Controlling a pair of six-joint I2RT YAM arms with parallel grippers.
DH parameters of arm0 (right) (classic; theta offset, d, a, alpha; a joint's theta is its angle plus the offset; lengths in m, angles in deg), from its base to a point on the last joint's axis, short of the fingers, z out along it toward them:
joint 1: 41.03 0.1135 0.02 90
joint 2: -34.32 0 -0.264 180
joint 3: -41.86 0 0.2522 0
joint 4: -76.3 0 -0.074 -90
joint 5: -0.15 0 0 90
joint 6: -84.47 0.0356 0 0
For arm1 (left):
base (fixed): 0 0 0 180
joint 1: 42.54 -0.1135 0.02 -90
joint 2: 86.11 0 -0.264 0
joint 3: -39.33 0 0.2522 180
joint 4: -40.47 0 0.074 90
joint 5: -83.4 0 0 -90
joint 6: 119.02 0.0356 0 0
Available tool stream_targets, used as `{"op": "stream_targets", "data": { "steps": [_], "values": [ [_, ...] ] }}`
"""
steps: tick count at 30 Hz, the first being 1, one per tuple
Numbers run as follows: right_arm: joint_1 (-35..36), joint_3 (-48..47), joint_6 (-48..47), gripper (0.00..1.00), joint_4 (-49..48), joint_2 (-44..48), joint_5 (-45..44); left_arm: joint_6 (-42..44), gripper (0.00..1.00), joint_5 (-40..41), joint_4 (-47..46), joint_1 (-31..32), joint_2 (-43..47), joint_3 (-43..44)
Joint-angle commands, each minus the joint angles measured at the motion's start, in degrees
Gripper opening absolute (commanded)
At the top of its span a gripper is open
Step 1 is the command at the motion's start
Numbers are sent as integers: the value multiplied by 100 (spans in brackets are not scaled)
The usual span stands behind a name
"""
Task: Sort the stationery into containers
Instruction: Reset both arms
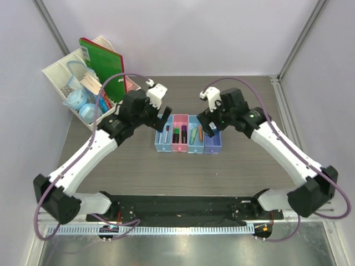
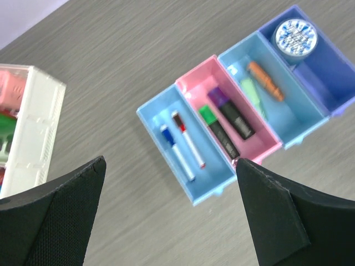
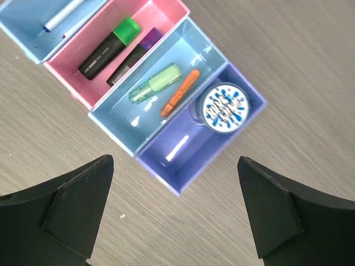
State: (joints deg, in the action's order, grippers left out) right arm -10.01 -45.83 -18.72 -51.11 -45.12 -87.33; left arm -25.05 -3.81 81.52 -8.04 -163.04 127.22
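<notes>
The row of four bins (image 1: 188,148) stands mid-table. In the left wrist view the left blue bin (image 2: 161,111) holds a blue-white pen (image 2: 177,152) and a red-white pen (image 2: 188,139). The pink bin (image 2: 266,147) holds a green marker (image 2: 219,132) and a purple-black marker (image 2: 232,113). The second blue bin (image 2: 302,119) holds a pale green pen (image 2: 252,95) and an orange one (image 2: 266,81). The purple bin (image 3: 183,160) holds a tub with a blue-white patterned lid. My left gripper (image 2: 170,166) and right gripper (image 3: 176,159) hover open and empty above the row's ends.
A white desk organiser (image 1: 61,75) stands at the back left with a green notebook (image 1: 102,61) and pale blue headphones; its wall shows in the left wrist view (image 2: 33,127). Frame posts (image 1: 299,39) rise at the back corners.
</notes>
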Motion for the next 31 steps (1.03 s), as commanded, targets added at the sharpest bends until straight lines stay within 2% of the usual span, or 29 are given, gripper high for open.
{"op": "stream_targets", "data": {
  "steps": [1, 2, 5, 7, 11, 15, 18, 21, 31],
  "values": [
    [-673, 167, -517, 100, 406, 1295, 467, 218, 100, -451, 373, -408, 897, -574],
    [-903, 247, -605, 100, 406, 1482, 851, 245, 100, -611, 400, -557, 1107, -688],
    [-1852, 616, -824, 100, 389, 2158, 1267, 376, 100, -1331, 558, -1425, 1820, -1101],
    [-2475, 1079, -957, 100, 231, 2502, 1513, 525, 100, -1447, 497, -1691, 2382, -1566],
    [-3031, 2091, -1151, 100, -173, 3065, 1857, 570, 100, -1325, 41, -2148, 2963, -2489],
    [-3357, 3005, -835, 100, -1085, 3267, 1620, 518, 100, -1036, -451, -2325, 3113, -3201],
    [-3445, 3148, -685, 100, -1508, 3556, 1111, 377, 100, -1148, -680, -2570, 3105, -3325],
    [-3559, 3139, -475, 100, -1589, 3734, 1075, 140, 100, -1447, -786, -2799, 3052, -3352],
    [-3568, 3139, -307, 100, -1589, 3813, 1127, 69, 100, -1412, -900, -2870, 2955, -3396]
  ]
}}
